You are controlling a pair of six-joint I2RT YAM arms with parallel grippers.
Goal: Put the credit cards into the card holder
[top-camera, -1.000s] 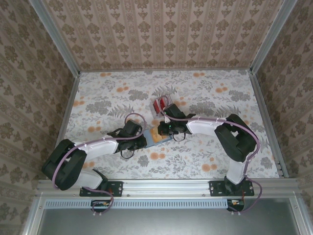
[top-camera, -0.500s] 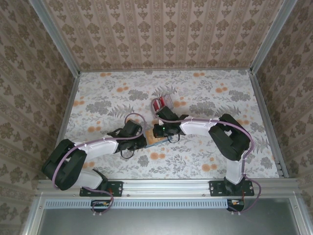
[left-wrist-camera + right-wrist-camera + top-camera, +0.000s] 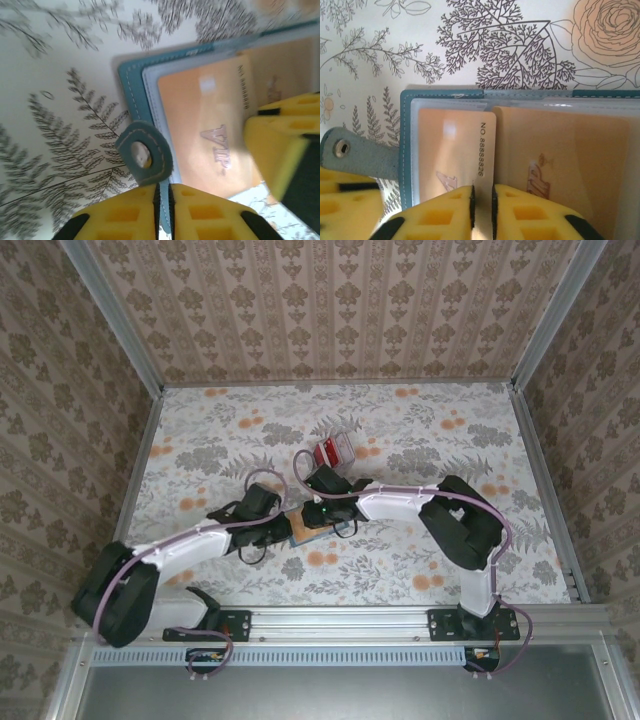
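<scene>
Starting at the far left of the card holder (image 3: 131, 95): the left gripper (image 3: 163, 192), pads drawn almost together, with what looks like a thin teal sliver of the holder's edge showing behind them, not pinched. Just above those pads, hanging off the holder's left border, the snap tab (image 3: 145, 159), curled up rather than flat. Then the holder itself, lying open and face-up on the floral table (image 3: 450, 570), clear pockets showing. In its left-hand pocket, a tan VIP card (image 3: 210, 135) (numbered along one edge), looking seated under the clear window. Over the holder's middle, the right gripper (image 3: 482, 192): pads a narrow slit apart, astride that tan card's right edge; cannot tell whether pinching it or merely straddling it. Beyond the holder and slightly right of it, well apart, the credit cards (image 3: 333, 452), a red stack waiting, not yet in any pocket.

Likely trouble from here: lifting the right pads while caught on the card edge, dragging it back out of its pocket. Having no left-hand pinch, letting the holder skid or fold shut under a push. Snagging the curled tab on withdrawal. Picking two red cards at once from so tight a stack.
</scene>
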